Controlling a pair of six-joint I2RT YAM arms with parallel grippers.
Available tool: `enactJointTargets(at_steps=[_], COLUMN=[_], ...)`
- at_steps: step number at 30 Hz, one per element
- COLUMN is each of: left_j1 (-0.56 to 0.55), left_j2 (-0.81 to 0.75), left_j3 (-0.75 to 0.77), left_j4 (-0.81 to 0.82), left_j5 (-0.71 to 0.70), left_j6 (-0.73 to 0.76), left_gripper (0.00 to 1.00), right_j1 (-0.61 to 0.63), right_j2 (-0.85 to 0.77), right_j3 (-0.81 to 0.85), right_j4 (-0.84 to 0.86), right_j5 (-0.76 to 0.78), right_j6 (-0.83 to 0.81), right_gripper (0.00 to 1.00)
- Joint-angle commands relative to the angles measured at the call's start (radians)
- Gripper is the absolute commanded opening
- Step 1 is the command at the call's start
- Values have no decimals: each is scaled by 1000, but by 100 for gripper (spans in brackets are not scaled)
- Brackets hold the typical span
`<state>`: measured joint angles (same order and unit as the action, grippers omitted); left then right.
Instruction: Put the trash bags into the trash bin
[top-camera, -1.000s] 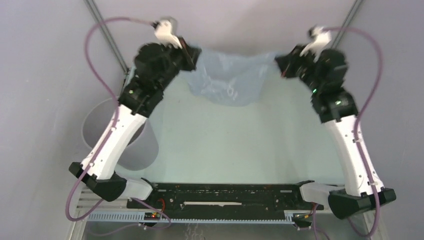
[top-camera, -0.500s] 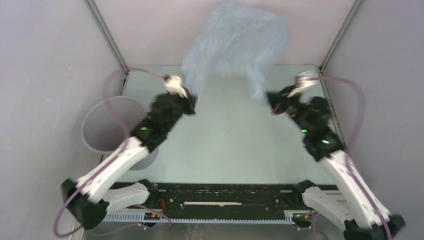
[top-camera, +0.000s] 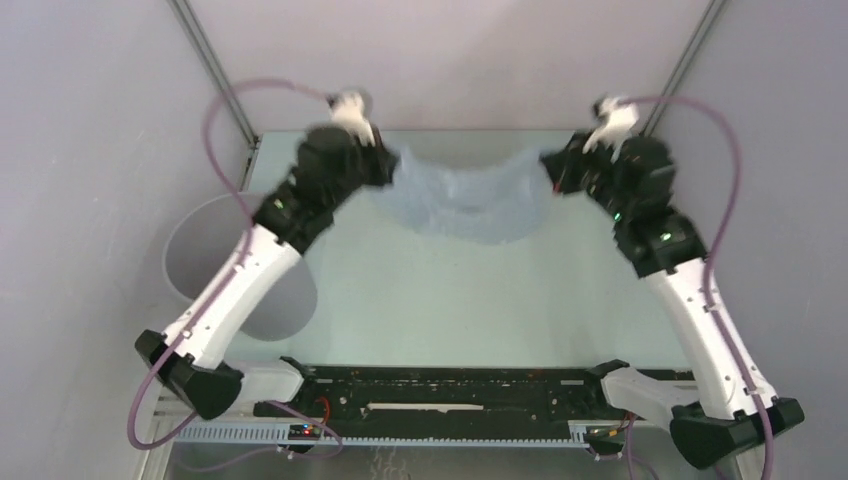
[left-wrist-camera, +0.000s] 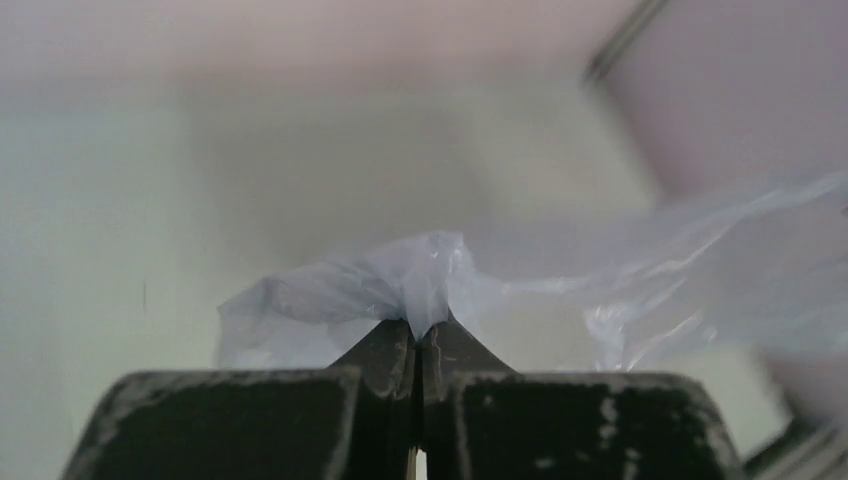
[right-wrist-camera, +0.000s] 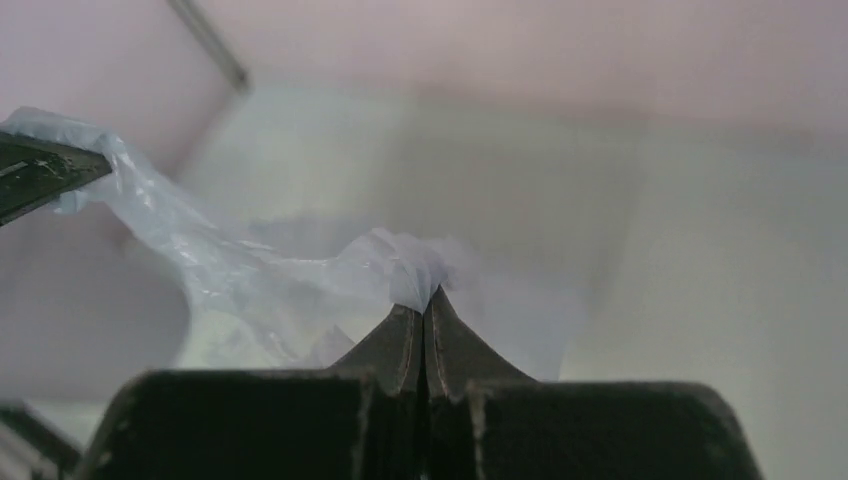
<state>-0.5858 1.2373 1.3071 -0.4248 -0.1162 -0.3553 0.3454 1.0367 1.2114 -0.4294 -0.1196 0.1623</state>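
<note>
Standing at the left edge: the trash bin (top-camera: 290, 300) sits upright, mouth open, partly behind the left arm (top-camera: 235, 290); nothing blue shows in the part of it that is visible.
Left pincer: the left pincer (left-wrist-camera: 418, 335) is pressed fully together on a bunched corner of the trash bag (left-wrist-camera: 640, 270), held up over the far-left part of the worktop (top-camera: 450, 300).
Bag: the trash bag sags in a shallow sling between the two pincers over the far edge, crumpled in the middle; it is well apart from the bin.
Right pincer: the right pincer (right-wrist-camera: 425, 305) is likewise clamped tight on the opposite corner, over the far-right part of the worktop.
Change: half a second ago the film ballooned high above the far edge; now the balloon has collapsed to roughly the hang it had a second ago.
Meaning: this looks like a shake to put air in the bag and loosen it, not a carry; both grips came through the flap intact.
Progress: early, in my judgement, since the bag has yet to travel left to the bin.
Risk: the thin film could tear or slip at the pinched corners in another hard flap.
</note>
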Motion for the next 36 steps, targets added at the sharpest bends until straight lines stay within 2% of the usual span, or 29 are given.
enactJointTargets(at_steps=[1,2,4,6,8,10,11,13,15,18,20,22,25,29,36], left_j1=[21,18,-9,-56,-78,-66,-46,-9,-18,-43,-45,-41,-35,-32,-32], left_j2=[80,100,107,66,-18,-100,-121,-136,-150,-273,-338,-344,-271,-185,-224], left_j3=[551,649,736,674,437,127,-1,-269,-467,-611,-590,-482,-262,-48,18], left_j4=[-54,-59,-46,-27,36,90,78,74,70,101,116,80,-37,-170,-247], left_j5=[62,85,86,25,-51,-121,-104,28,101,108,123,77,64,101,91], left_j6=[79,82,121,190,198,92,11,-132,-212,-285,-260,-191,-79,28,90], left_gripper=[0,0,0,0,0,0,0,0,0,0,0,0,0,0,1], right_j1=[-22,-20,-10,5,22,34,35,36,48,100,94,75,24,-45,-102], right_j2=[89,98,87,39,-40,-94,-105,-104,-89,-124,-179,-219,-219,-188,-264], right_j3=[404,509,578,519,348,133,25,-186,-355,-437,-424,-365,-222,-89,-54], right_j4=[-50,-57,-30,35,103,98,69,5,-34,-106,-94,-81,-90,-207,-262], right_j5=[9,11,6,-11,-28,-9,-1,-26,-111,-87,-87,-68,-81,-123,-152], right_j6=[-11,-6,5,15,15,36,62,129,168,214,210,198,172,178,224], right_gripper=[0,0,0,0,0,0,0,0,0,0,0,0,0,0,0])
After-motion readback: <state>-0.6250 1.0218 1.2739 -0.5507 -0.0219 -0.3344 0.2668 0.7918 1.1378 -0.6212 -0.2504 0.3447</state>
